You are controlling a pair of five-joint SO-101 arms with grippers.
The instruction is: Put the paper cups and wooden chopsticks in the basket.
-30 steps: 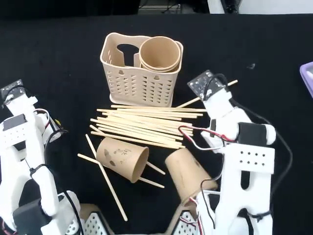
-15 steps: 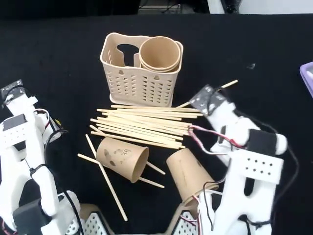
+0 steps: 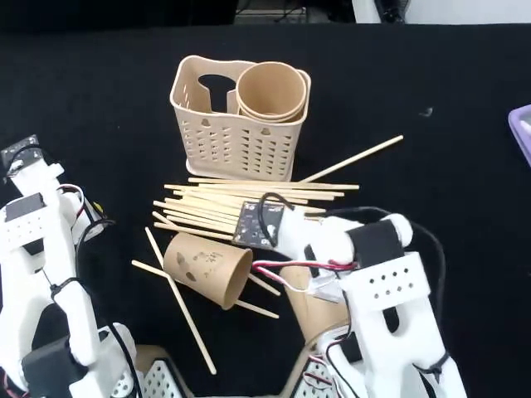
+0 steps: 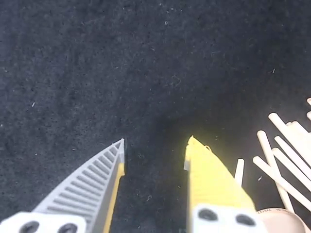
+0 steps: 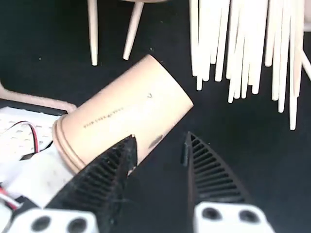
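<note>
Swinging in from the 3 o'clock side of the chopstick pile [image 3: 216,211], the right arm [image 3: 377,265] now hangs over the pile's near edge, and the single chopstick [image 3: 357,157] it covered before lies bare, slanting towards 2 o'clock. In its wrist view the right gripper [image 5: 159,141] has its jaws spread, with one tip at the side of the plain paper cup [image 5: 126,114] that lies on its side; whether it touches cannot be told. In the high view that plain paper cup [image 3: 305,308] sits at 5 o'clock from the pile, partly under the arm. A marked paper cup [image 3: 207,269] lies on its side at 7 o'clock from the pile, across a few loose chopsticks [image 3: 178,303]. The basket [image 3: 224,141] stands at 12 o'clock from the pile, just beside it, with stacked paper cups [image 3: 271,89] upright in its right compartment. The left arm [image 3: 37,249] is at 9 o'clock, well apart from the cups; the left gripper [image 4: 155,143] has its jaws spread over the black cloth [image 4: 97,58], holding nothing, with chopstick ends [image 4: 284,155] near.
</note>
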